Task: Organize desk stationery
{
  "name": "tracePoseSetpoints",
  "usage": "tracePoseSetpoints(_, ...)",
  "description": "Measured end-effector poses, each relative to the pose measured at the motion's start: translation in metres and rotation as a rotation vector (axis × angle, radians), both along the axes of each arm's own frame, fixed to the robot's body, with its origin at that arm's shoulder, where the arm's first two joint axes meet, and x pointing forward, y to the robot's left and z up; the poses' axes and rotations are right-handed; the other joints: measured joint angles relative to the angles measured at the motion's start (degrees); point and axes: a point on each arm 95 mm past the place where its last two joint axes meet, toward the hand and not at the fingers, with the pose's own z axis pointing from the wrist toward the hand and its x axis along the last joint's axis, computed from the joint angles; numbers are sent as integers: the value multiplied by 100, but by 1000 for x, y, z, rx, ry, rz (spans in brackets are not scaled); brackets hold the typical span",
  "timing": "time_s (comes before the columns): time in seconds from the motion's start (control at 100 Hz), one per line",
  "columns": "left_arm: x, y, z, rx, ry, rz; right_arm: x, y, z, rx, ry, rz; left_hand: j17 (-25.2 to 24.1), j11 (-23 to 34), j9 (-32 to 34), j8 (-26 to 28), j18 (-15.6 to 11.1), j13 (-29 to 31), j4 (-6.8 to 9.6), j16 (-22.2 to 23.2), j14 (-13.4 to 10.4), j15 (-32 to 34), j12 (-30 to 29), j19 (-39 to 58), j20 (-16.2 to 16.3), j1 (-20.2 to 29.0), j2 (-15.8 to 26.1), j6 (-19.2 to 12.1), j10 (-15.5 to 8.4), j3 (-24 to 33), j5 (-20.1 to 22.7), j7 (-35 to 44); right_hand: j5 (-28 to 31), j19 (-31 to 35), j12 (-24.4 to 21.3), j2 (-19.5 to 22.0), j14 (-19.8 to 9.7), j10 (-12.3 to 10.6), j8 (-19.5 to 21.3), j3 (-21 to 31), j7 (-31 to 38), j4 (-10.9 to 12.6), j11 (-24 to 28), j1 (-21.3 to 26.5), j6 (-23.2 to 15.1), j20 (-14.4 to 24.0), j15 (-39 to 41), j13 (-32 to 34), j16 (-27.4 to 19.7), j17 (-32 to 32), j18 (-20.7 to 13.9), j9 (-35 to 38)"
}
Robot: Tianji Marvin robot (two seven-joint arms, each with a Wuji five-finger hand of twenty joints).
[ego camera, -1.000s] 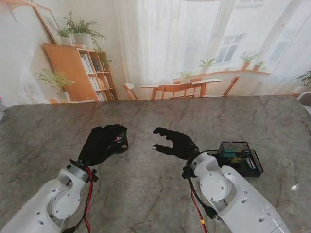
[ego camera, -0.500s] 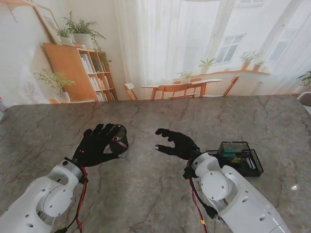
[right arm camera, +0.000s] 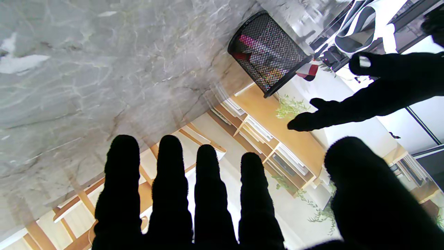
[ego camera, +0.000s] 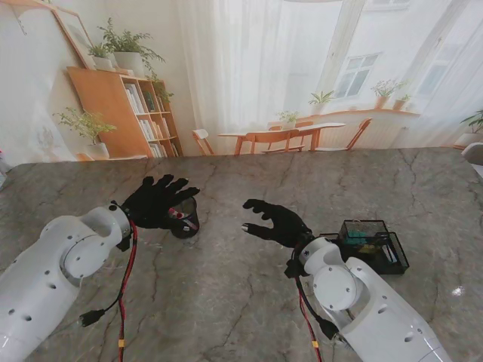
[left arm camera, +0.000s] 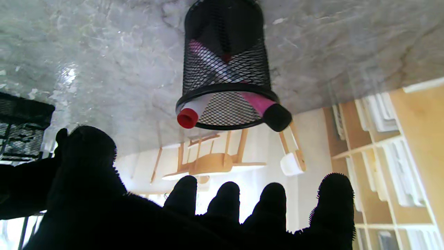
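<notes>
A black mesh pen cup stands upright on the marble table, left of centre. Two markers lean inside it, one with a red cap and a pink one with a black cap. My left hand hovers over the cup's left side, open, fingers spread, holding nothing. My right hand floats open to the right of the cup, fingers pointing towards it, a gap between them. A black mesh desk organiser with stationery sits at the right.
The grey marble table stretches wide around the cup and organiser. Red and black cables hang along my left arm. A backdrop of a bookshelf and a window stands behind the far table edge.
My left hand opened its fingers wider and rose away to the left and farther from me; the elbow swung out. The right hand stayed almost still.
</notes>
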Motion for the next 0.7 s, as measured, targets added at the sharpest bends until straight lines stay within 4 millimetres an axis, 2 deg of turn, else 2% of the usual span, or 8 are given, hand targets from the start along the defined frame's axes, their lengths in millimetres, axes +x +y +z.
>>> tracePoseSetpoints(0.04,5,-2,0,-9,22,-8,0,0,0,1,2,0,64,32,39,221,5,78,210,-3,0,7,22,140,0,-58,2,-3,-1,62,-1,71,0,0,0,0,0,0,0,0,0,0,0,0,0,0,1,0,1,-1,0,1)
tracePoseSetpoints(0.33,30,-15,-7,33,135,-45,1,1,-1,10,19,0,276,64,297,785,69,372,247,73,2,74,96,464,0,-194,2,-77,-129,76,-61,224,65,0,4,0,-2,0,0,0,57,0,0,45,6,1,8,0,3,-52,-3,3)
tracePoseSetpoints(0.37,33,-14,-9,49,137,-51,1,1,-2,12,20,0,277,64,297,789,70,372,1,76,2,74,96,466,0,-194,2,-81,-130,81,-61,224,65,0,5,0,-2,1,-1,0,57,0,0,53,6,1,22,0,3,-61,-6,4)
tracePoseSetpoints(0.4,35,-13,-11,59,139,-54,1,1,-2,13,21,0,277,64,297,792,70,372,242,77,2,74,96,466,0,-194,2,-84,-130,77,-61,224,65,0,5,0,-2,1,-1,0,57,0,0,56,6,2,28,0,3,-62,-6,4)
tracePoseSetpoints(0.43,37,-12,-13,67,140,-57,1,2,-2,15,23,0,277,64,293,798,70,372,-5,77,2,74,96,467,0,-194,2,-93,-130,83,-61,223,65,0,6,0,-2,1,-1,0,57,0,0,57,6,2,29,0,3,-63,-7,5)
tracePoseSetpoints(0.63,48,-2,-25,114,153,-42,1,3,-2,17,28,2,274,61,235,935,73,371,240,156,2,74,153,555,0,-63,0,-390,-131,83,-61,138,65,0,9,0,-3,1,-1,0,57,0,0,97,6,2,54,0,4,-65,-9,7)
tracePoseSetpoints(0.67,49,-1,-27,115,160,-35,1,3,-2,17,28,1,346,70,235,1076,73,424,18,207,2,99,207,683,0,24,-19,-448,-134,82,-139,135,66,0,10,0,-3,1,-1,0,57,0,0,98,6,2,56,0,4,-65,-9,7)
tracePoseSetpoints(0.7,49,-1,-28,114,163,-29,1,3,-2,17,29,1,429,41,235,1181,73,527,232,332,2,232,251,853,84,152,-69,-484,-133,91,-145,131,67,0,10,0,-3,1,-1,0,57,0,0,98,7,2,57,0,4,-65,-10,7)
